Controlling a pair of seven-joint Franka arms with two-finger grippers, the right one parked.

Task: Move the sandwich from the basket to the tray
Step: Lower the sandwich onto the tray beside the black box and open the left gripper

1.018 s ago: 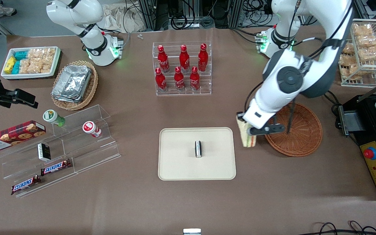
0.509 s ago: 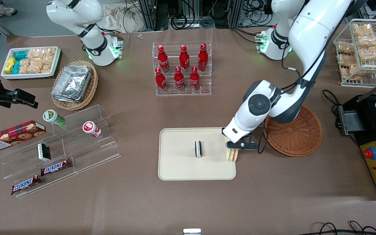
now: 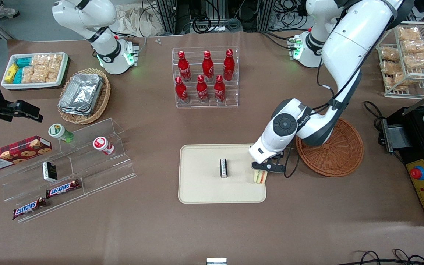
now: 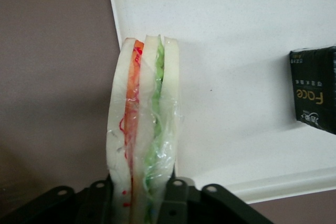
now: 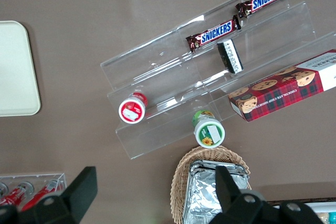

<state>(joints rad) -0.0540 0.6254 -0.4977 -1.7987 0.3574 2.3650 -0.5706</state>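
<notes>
— From the front, where's the sandwich (image 3: pixel 260 177)?

— Over the tray (image 3: pixel 201 187), at the tray's edge nearest the basket (image 3: pixel 339 154). It stands on edge, layers showing, just under the gripper (image 3: pixel 262 170). I can't tell whether it touches the tray.

— And the basket?

— On the tabletop (image 3: pixel 212 228) beside the tray, toward the working arm's end, with nothing in the part I can see; the arm's elbow covers some of it.

— Anything else on the tray?

— A small dark packet (image 3: pixel 223 168) near the tray's middle, apart from the sandwich.

— Now the left wrist camera?

— The gripper (image 4: pixel 140 192) has its jaws closed on the sandwich (image 4: pixel 143 140), one black finger (image 4: pixel 176 199) on each bread face. Plastic wrap covers it; orange filling sits by one slice, green by the other. The tray (image 4: pixel 247 66) lies below it, the tray's rim crossing under the sandwich. The packet (image 4: pixel 316 90) stands on edge on the tray.

— And the parked arm's camera?

— Only one end of the tray (image 5: pixel 18 72) shows.
</notes>
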